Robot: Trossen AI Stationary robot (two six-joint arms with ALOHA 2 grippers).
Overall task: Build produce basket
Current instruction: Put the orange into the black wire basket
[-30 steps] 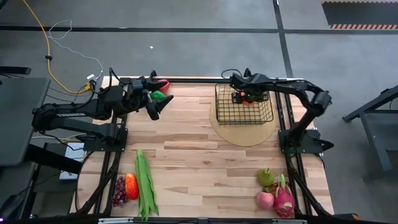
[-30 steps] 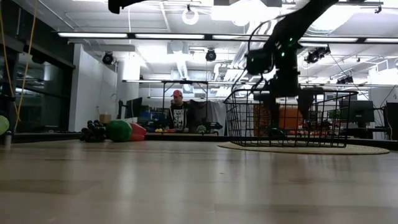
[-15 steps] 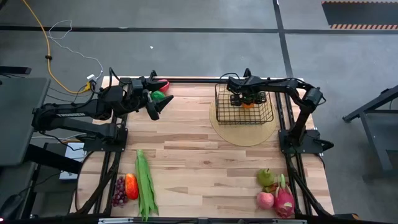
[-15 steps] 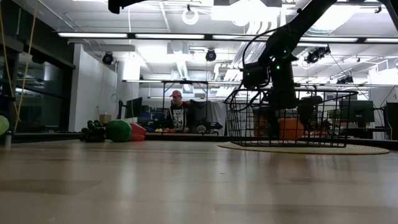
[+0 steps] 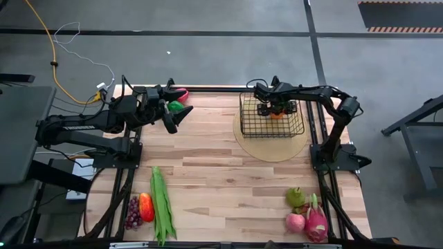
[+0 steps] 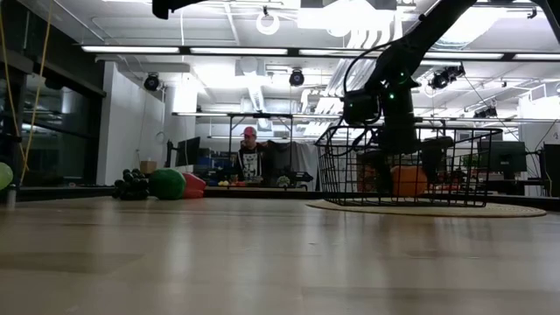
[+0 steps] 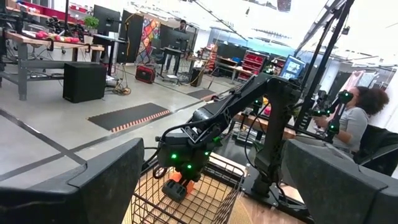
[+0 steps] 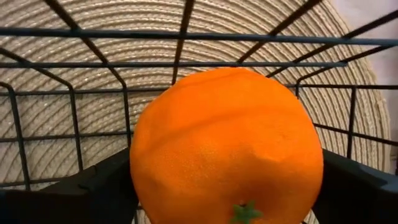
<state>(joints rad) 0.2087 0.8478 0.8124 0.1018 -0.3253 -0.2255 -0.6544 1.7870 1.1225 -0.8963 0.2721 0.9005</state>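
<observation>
The black wire basket (image 5: 271, 117) stands on a round tan mat (image 5: 271, 146) at the table's far right. My right gripper (image 5: 277, 109) reaches down into the basket and is open around the orange, which also shows low inside the basket in the low view (image 6: 408, 181). My left gripper (image 5: 174, 119) is open and empty at the far left, just beside a green pepper (image 5: 177, 106) and a red pepper (image 5: 182, 93) that lie on the table. My right gripper has the orange between its two open fingers (image 8: 93, 190). The fingers come from above, down through the basket's open top. The orange's green stem end (image 8: 245, 211) faces the wrist. The orange sits low in the basket; whether it rests on the floor I cannot tell.
Grapes (image 5: 131, 213), a red pepper (image 5: 146, 206) and long green beans (image 5: 161, 204) lie near the front left. A pear (image 5: 296, 197), a pinkish apple (image 5: 295, 222) and a dragon fruit (image 5: 316, 221) lie near the front right. The table's middle is bare wood.
My right gripper has gone down into the basket with the orange and has opened around it. The orange was up near the basket's rim and is now low near its floor. Over the last half second it has barely moved.
</observation>
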